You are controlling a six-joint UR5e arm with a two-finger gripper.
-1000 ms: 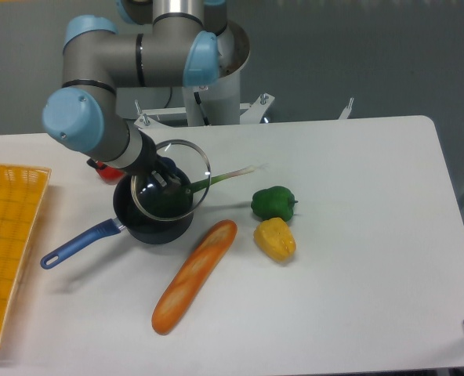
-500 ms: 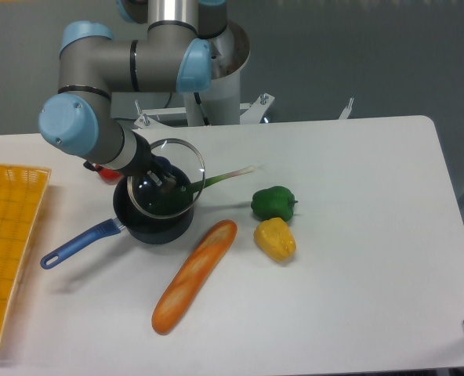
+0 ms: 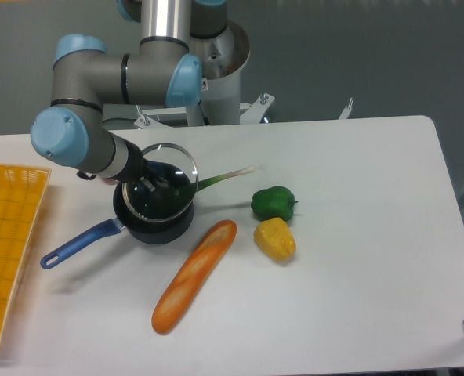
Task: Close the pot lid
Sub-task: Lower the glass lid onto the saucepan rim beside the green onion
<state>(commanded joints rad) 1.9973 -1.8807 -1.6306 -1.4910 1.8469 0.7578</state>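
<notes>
Your gripper (image 3: 149, 180) sits over the pot, its fingers dark shapes seen through the glass; it looks clamped on the knob of the pot lid (image 3: 160, 182), though the knob itself is too hidden for you to be sure of the exact hold. The lid hangs tilted, its upper rim raised toward the arm's base and its lower part overlapping the mouth of the pot (image 3: 152, 218). It is not seated: the metal rim does not line up with the pot's rim, which shows in front and below. So judge the task as partly done: the lid is carried above the pot, and what is left is to level it, centre it, lower it and let go.

The lid is a clear glass disc with a thin bright metal edge, hard and slippery. The pot is a small round black saucepan, matte, with a long blue handle (image 3: 79, 242) pointing to the front left on the white table (image 3: 357, 235).

Near the pot lie a long orange baguette (image 3: 195, 275), a green pepper (image 3: 273, 203), a yellow pepper (image 3: 275, 239) and a green leek (image 3: 222, 178), all smooth and plastic-looking. A woven yellow basket (image 3: 9, 235) sits at the left edge.
</notes>
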